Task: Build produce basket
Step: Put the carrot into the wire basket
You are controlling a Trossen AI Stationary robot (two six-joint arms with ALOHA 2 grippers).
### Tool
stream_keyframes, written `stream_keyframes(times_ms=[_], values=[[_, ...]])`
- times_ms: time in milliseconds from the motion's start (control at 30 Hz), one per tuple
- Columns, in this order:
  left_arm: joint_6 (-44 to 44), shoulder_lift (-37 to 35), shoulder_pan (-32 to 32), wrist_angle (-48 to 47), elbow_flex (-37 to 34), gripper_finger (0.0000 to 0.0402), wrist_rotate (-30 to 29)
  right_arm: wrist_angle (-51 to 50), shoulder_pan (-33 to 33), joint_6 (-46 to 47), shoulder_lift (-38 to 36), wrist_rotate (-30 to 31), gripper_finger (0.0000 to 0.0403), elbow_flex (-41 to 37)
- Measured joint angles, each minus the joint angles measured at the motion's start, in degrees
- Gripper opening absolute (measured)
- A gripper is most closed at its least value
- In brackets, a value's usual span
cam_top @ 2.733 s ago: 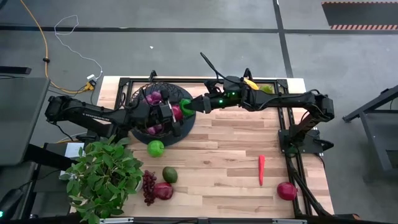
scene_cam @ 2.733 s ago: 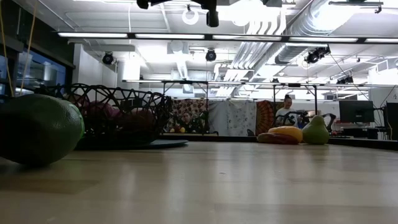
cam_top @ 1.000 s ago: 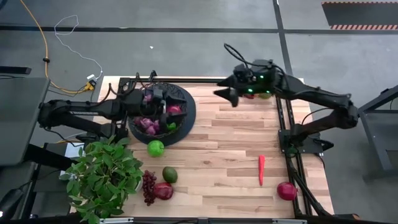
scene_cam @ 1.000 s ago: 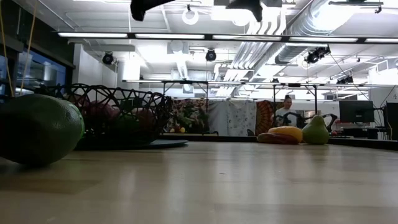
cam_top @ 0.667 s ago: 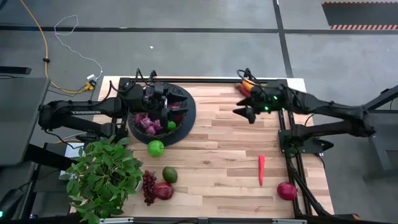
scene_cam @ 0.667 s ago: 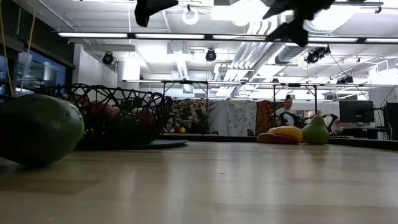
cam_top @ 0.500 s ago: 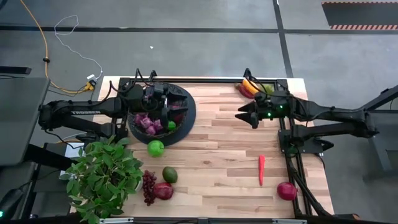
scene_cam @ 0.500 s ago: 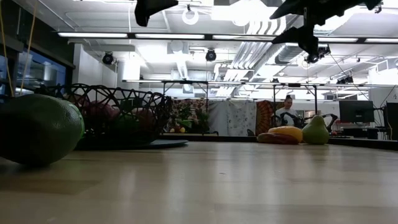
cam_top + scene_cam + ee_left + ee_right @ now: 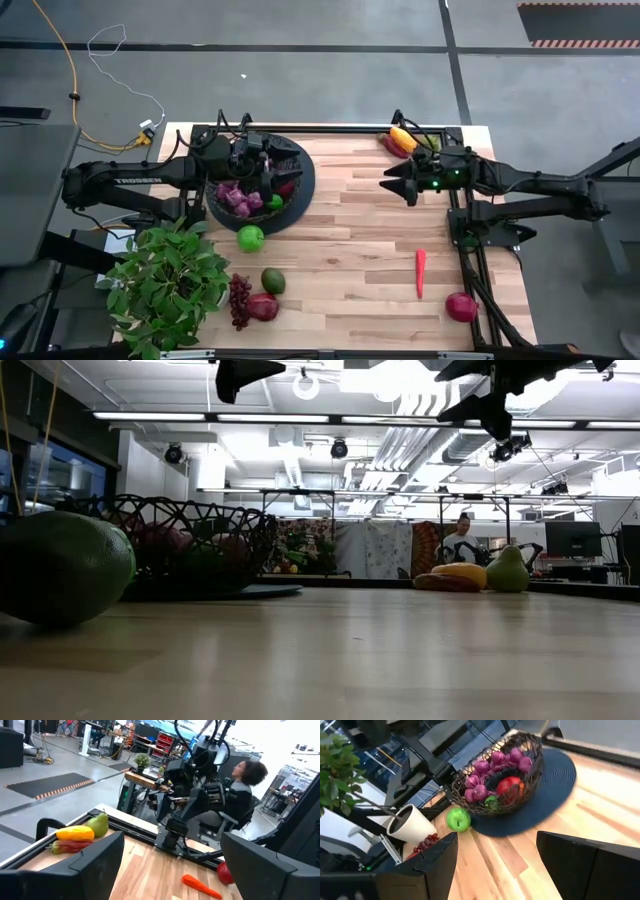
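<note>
The black wire basket [image 9: 292, 163] sits on a round dark blue mat at the far left and holds red onions [image 9: 481, 768], a red pomegranate [image 9: 508, 785] and a green apple [image 9: 491, 802]. My left gripper [image 9: 272, 178] hangs open and empty over the basket; in its own view [image 9: 172, 865] the fingers stand wide apart. My right gripper [image 9: 388, 184] is open and empty in the air over the table's far right part, pointing toward the basket [image 9: 497, 865]. On the table lie a green apple [image 9: 250, 238], an avocado [image 9: 272, 281], dark grapes [image 9: 239, 298], two pomegranates [image 9: 263, 307] [image 9: 461, 306] and an orange carrot [image 9: 421, 272].
A leafy potted plant [image 9: 165, 285] stands at the near left corner. A yellow pepper [image 9: 403, 137], a red vegetable [image 9: 70, 846] and a green pear [image 9: 99, 824] lie at the far right corner. Bare wood lies between basket and carrot. A person [image 9: 245, 775] sits beyond the table.
My right gripper has swung away from the basket toward the table's right edge and a little toward the near edge, having let go of the green item it held. My left gripper has stayed over the basket.
</note>
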Motion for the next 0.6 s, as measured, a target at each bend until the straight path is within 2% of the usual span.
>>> stream_keyframes(times_ms=[133, 233, 400, 500, 600], values=[[-0.48, 0.0, 0.0, -0.01, 0.0, 0.0319, 0.01, -4.85, 0.41, 6.67, 0.96, -2.87, 0.0252, 0.15], [-0.48, 0.0, 0.0, -0.04, 0.0, 0.0319, 0.0, -15.47, 2.86, 13.06, 2.64, -6.28, 0.0252, 1.11], [-0.48, 0.0, 0.0, -0.06, 0.0, 0.0319, -0.26, -33.26, 10.55, 27.46, 6.49, -12.71, 0.0252, 1.4], [-0.48, 0.0, 0.0, -0.06, 0.0, 0.0319, -0.96, -41.94, 16.47, 37.39, 9.29, -13.08, 0.0252, 1.4], [-0.48, 0.0, 0.0, -0.06, 0.0, 0.0319, -1.1, -46.34, 21.98, 47.34, 12.21, -13.02, 0.0252, 1.39]])
